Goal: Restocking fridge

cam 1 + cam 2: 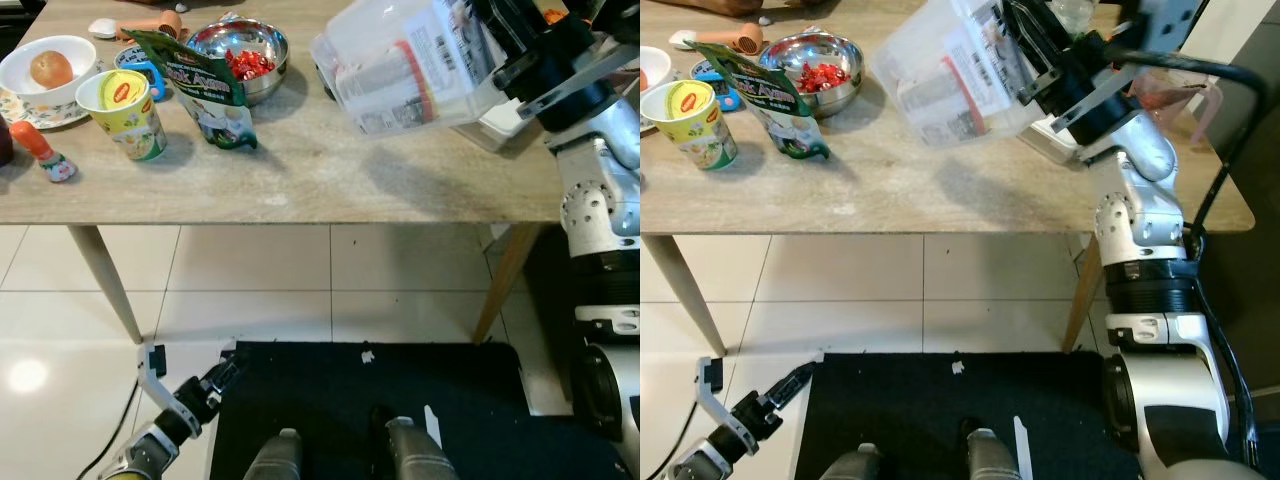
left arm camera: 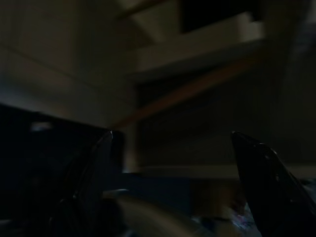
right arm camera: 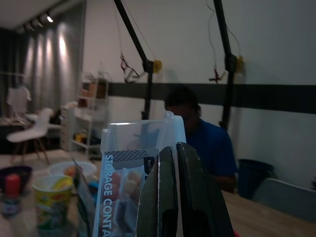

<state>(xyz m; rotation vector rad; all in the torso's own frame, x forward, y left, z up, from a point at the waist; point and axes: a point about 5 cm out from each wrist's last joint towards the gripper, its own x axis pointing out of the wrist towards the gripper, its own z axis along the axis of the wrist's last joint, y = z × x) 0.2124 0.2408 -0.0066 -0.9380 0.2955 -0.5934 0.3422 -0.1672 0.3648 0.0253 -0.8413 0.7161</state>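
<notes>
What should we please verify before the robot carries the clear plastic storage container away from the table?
1. Grip: right gripper is shut on the rim of the clear plastic storage container: ok.
2. Lift: container hangs tilted above the light wooden table, casting a shadow on it: ok.
3. Clearance: the steel bowl of red sweets and the green snack pouch sit to the container's left, apart from it: ok.
4. Container lid sealed: cannot tell.
5. Left gripper is moving low over the black mat, fingers apart: ok.
6. A person in a blue top sits behind the table: cannot tell whether in the path.
</notes>
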